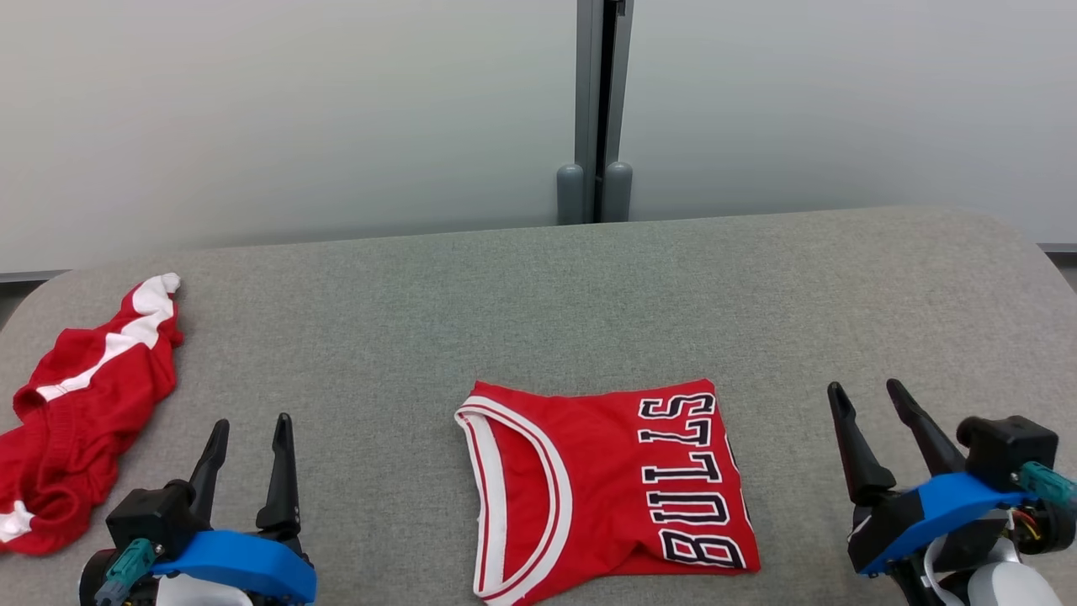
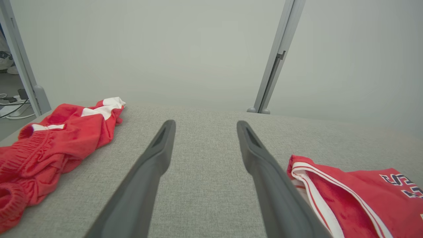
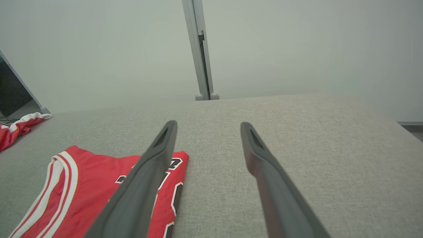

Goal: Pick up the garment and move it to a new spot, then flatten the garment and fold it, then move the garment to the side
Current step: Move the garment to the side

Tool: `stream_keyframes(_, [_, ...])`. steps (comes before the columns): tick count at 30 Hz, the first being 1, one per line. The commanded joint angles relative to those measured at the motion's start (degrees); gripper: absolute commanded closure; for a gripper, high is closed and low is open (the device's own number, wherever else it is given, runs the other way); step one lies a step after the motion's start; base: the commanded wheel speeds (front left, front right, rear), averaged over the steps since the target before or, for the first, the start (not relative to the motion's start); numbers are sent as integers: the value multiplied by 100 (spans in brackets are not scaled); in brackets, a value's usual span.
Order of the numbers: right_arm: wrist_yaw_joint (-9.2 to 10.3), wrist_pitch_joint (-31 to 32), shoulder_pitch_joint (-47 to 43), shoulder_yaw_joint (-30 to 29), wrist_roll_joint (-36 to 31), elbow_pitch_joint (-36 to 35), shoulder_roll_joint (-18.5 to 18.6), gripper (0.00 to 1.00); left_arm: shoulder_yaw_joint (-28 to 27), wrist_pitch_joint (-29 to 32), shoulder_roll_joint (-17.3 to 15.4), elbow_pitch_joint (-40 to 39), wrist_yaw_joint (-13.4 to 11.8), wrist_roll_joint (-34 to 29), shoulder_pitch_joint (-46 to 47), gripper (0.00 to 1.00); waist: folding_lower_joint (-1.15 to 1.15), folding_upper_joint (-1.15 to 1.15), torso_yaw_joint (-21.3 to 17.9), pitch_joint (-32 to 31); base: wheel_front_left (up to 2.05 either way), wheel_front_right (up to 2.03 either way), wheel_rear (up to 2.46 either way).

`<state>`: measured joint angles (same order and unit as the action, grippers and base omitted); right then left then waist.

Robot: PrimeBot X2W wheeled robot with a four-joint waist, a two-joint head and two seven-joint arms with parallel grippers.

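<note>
Judging the fold done: the jersey point(image 1: 606, 488) lies as a compact rectangle, lettering up, near the front middle of the worktop point(image 1: 538, 295), between my two arms. Left fingers point(image 1: 280, 471) and right fingers point(image 1: 851, 446) both stand spread wide and hold nothing, each apart from the cloth. Step in hand, as I read it, is the shift to the side. Plan: come in low at both short edges, slide one finger under all layers, pinch the whole stack rather than the top ply, lift little and travel level so the fold keeps. A crumpled red garment occupies the far left, so I would avoid landing there. Risk: the neckline edge looks loose and may flop open.
</note>
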<state>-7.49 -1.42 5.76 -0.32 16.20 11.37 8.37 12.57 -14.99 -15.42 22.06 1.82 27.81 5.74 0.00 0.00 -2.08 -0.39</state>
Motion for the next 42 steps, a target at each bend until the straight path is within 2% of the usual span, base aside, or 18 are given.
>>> stream_keyframes(1, [-1,110,70,-4,-28,-28,-45,0,11,-26,-9,-27,3,21,53,0,0,0,6,17,0,0,0])
stream_keyframes(4, [-1,642,183,105,62,-52,-144,0,5,-26,-12,-51,9,-3,79,0,0,0,6,70,0,0,0])
stream_keyframes(10, [-1,2375,469,152,117,199,-321,0,-11,-26,1,-125,21,-58,157,0,0,0,47,212,0,0,0])
stream_keyframes(13, [-1,2977,628,125,166,450,-428,0,-15,-26,13,-147,36,-68,180,0,0,0,88,283,0,0,0])
stream_keyframes(23, [-1,3550,1204,140,-87,1739,-544,0,52,-27,41,-157,112,-177,338,0,0,0,302,444,0,0,0])
stream_keyframes(29, [-2,3600,1336,519,136,2368,-572,0,96,-27,83,-151,138,-223,395,0,0,0,391,452,0,0,0])
stream_keyframes(30, [-3,3610,1359,636,147,2424,-583,56,95,-27,86,-161,143,-228,395,0,0,0,397,453,0,0,0])
stream_keyframes(31, [-8,3593,1389,776,139,2447,-585,100,88,-27,91,-170,147,-221,394,0,0,0,398,454,0,0,0])
stream_keyframes(34, [-3,3489,1565,1306,-6,2354,-260,100,43,-27,99,-208,132,-220,367,0,0,0,359,475,0,0,0])
stream_keyframes(42, [3,3334,2581,2711,80,1771,1002,100,-91,-27,94,-429,108,-290,407,0,0,0,-49,754,0,0,0])
